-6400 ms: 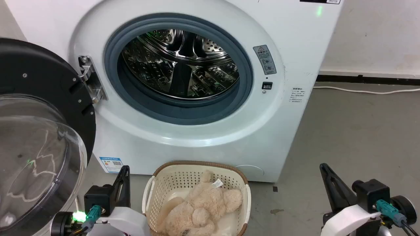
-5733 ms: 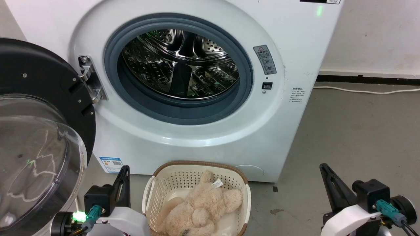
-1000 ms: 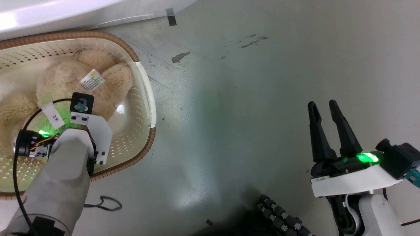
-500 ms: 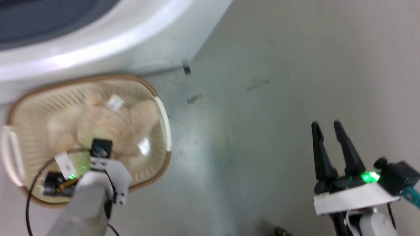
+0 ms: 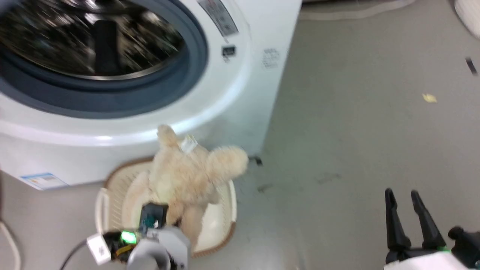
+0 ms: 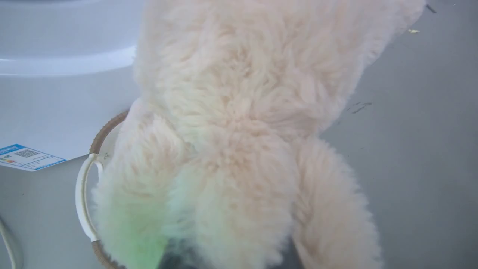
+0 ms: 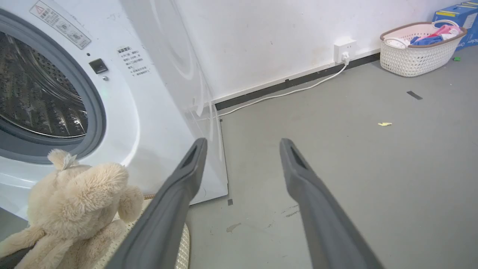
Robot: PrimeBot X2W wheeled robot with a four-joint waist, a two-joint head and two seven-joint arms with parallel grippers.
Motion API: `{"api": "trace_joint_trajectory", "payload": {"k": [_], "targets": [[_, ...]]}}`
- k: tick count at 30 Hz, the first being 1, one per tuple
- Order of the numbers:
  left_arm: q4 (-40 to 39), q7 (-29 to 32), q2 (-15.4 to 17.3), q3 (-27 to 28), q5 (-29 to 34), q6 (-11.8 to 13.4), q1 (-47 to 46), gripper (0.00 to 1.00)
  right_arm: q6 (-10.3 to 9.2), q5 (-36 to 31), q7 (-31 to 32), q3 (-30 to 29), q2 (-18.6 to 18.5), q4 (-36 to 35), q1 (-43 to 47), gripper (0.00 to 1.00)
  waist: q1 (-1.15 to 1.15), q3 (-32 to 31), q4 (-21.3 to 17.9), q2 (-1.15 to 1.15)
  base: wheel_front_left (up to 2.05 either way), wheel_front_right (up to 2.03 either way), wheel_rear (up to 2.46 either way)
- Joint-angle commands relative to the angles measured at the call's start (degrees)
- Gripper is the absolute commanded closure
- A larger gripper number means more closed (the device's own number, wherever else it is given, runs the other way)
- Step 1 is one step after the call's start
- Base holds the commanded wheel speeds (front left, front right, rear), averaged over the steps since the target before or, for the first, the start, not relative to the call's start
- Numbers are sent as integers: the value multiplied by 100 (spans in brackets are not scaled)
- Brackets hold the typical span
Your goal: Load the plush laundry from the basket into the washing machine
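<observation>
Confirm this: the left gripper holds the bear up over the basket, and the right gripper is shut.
Wrong on one point: the right gripper is open, spread wide in the right wrist view. The left gripper does hold the bear up over the basket.

The drum mouth (image 5: 93, 37) of the washing machine (image 5: 240, 97) stood open and unobstructed inside its grey gasket (image 5: 198, 63). Directly below it the plush laundry (image 5: 187, 176) hung above the basket (image 5: 217, 221), close against the machine's white front, taking up much of the room between the basket rim and the gasket's lower edge. To the right the floor (image 5: 356, 131) lay open and passable around the right gripper (image 5: 401, 192), whose fingers were parted on air; a second basket (image 7: 414, 59) and a white cord (image 7: 291, 91) lay along the far wall.
</observation>
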Motion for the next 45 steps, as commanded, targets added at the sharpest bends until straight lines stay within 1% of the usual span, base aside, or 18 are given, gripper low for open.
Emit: {"api": "trace_joint_trajectory", "payload": {"k": [1,2,3,5,6,7,8,11,13,14,18,21,24,28,32,37,41,45], "targets": [[-522,-53,32,97,60,-18,457,100,5,-66,-24,-14,23,-30,209,0,2,-824,548,-1,0,0,0],[-522,-53,32,97,60,-18,457,100,5,-66,-24,-14,23,-30,209,0,2,-824,548,-1,0,0,0],[-982,-53,28,166,101,-31,825,100,5,-74,-24,-53,24,-38,350,0,2,-1022,639,-1,0,0,0],[-1206,-53,34,198,139,-21,992,100,5,-85,-24,-67,24,-45,422,0,2,-1105,673,-1,0,0,0],[-1662,-53,45,297,208,11,1300,100,5,-108,-24,-95,24,-59,553,0,2,-1264,731,-1,0,0,0],[-1662,-53,45,297,208,11,1300,100,5,-108,-24,-95,24,-59,553,0,2,-1264,731,-1,0,0,0],[-2107,-54,44,439,254,51,1581,100,5,-124,-24,-120,25,-73,661,0,2,-1385,771,-1,0,0,0],[-2496,-54,43,569,323,85,1831,100,5,-149,-24,-142,25,-97,756,0,2,-1466,801,-1,0,0,0],[-3010,-54,63,723,493,118,2035,100,5,-157,-24,-148,25,-144,831,0,2,-1484,813,-1,0,0,0],[-3010,-54,63,723,493,118,2035,100,5,-157,-24,-148,25,-144,831,0,2,-1484,813,-1,0,0,0],[-3728,-54,133,1002,740,175,2046,100,5,-163,-24,-104,25,-236,855,0,2,-1370,787,-1,0,0,0],[-3965,-54,261,1106,885,155,1858,100,5,-154,-24,-28,25,-305,800,0,2,-1111,723,-1,0,0,0],[-4052,13,398,1170,995,160,1396,100,5,-171,-24,65,25,-375,623,0,2,-729,616,-1,0,0,0],[-4034,399,611,1298,1162,240,567,100,5,-129,-24,156,25,-430,311,0,2,-128,412,-1,0,0,0],[-3928,857,874,1443,1278,226,-399,100,5,21,-24,192,15,-433,-33,0,2,545,156,-1,0,0,0],[-3610,1538,1207,1596,1391,147,-1726,100,5,258,-24,295,-76,-387,-495,0,2,1330,-152,-1,0,0,0],[-3197,1978,1590,1564,1647,-33,-2854,100,5,482,-24,354,-94,-396,-853,0,2,1868,-388,-1,0,0,0],[-2647,2328,1771,1463,1888,-149,-3932,100,5,650,-24,445,-139,-369,-1184,0,2,2300,-606,-1,0,0,0]]}}
